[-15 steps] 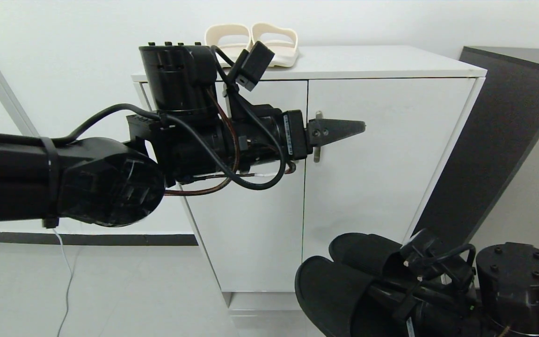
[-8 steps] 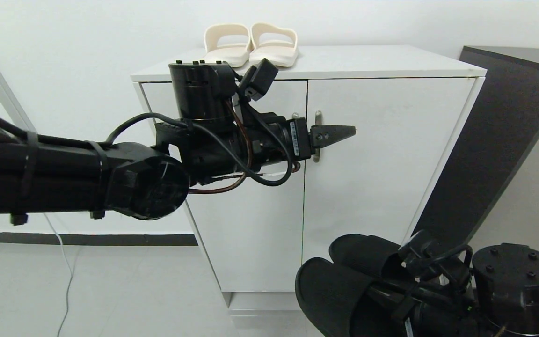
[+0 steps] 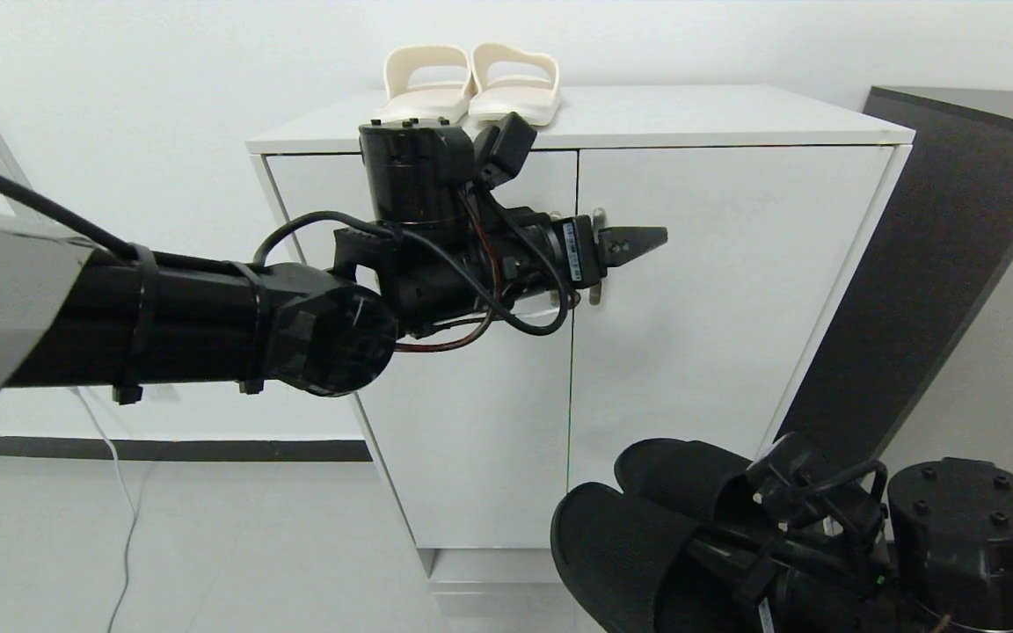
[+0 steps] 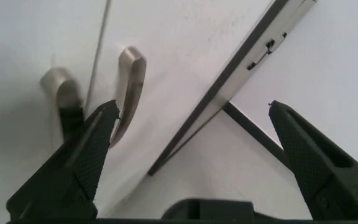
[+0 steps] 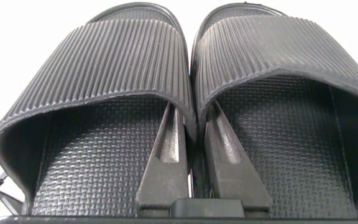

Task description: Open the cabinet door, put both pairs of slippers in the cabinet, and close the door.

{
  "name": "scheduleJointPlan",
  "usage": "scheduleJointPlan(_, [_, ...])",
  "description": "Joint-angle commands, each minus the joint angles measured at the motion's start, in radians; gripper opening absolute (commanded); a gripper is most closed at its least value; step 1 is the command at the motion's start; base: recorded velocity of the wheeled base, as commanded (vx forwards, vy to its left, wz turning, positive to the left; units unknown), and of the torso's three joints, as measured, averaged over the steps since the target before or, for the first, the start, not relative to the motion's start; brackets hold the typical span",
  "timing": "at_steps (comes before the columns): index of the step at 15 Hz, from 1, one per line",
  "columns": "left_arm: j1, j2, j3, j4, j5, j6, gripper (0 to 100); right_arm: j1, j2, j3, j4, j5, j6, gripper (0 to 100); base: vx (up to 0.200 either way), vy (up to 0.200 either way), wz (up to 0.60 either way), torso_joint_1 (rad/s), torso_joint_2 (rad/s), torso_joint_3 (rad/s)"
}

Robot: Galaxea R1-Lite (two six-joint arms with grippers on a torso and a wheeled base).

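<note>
Black slippers [image 3: 630, 545] seemingly hide right jaws.

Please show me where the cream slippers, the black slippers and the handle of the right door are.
cream slippers [image 3: 515, 107]: head view, front of the right slipper's sole.
black slippers [image 5: 129, 68]: right wrist view, ribbed strap of one slipper.
right door handle [image 3: 596, 217]: head view, its upper end.
</note>
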Motion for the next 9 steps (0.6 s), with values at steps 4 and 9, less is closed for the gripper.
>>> scheduleJointPlan(4, [0.003,0.06,-0.043,0.001,0.004,0.0,100,0.004,-0.003,0.001,-0.001,0.0,-0.002,0,0.0,0.0,0.0,0.0,0.0,0.0])
scheduleJointPlan(9, [0.003,0.064,-0.046,0.001,0.002,0.0,0,0.017,0.0,0.007,-0.009,0.001,-0.002,0,0.0,0.0,0.0,0.0,0.0,0.0])
